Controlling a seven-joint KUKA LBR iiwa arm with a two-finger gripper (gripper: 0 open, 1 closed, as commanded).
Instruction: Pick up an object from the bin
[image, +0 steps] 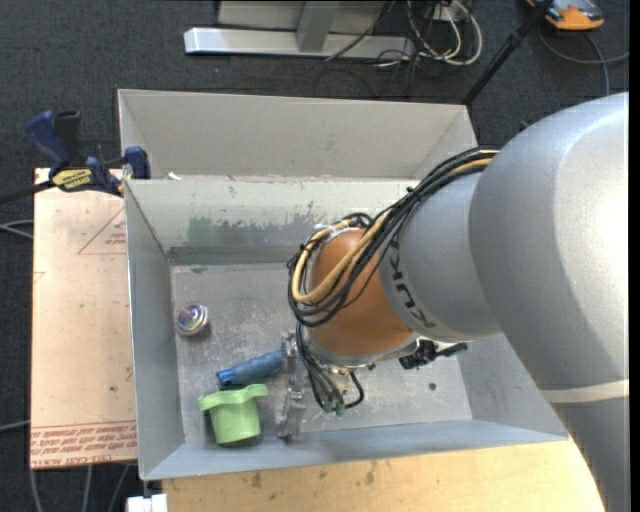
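Note:
My gripper (294, 398) is low in the bin near the front wall, under the arm's orange cover. Just to its left lies a green plastic cup-like piece (236, 416) with a wide rim, on its side by the front left corner. A blue elongated object (251, 369) lies slanted directly above the green piece, its right end reaching up to the gripper. Whether either thing is touched cannot be made out.
A small shiny round metal object (191, 319) rests by the left wall, apart from the others. The arm and its cables cover the bin's middle and right side.

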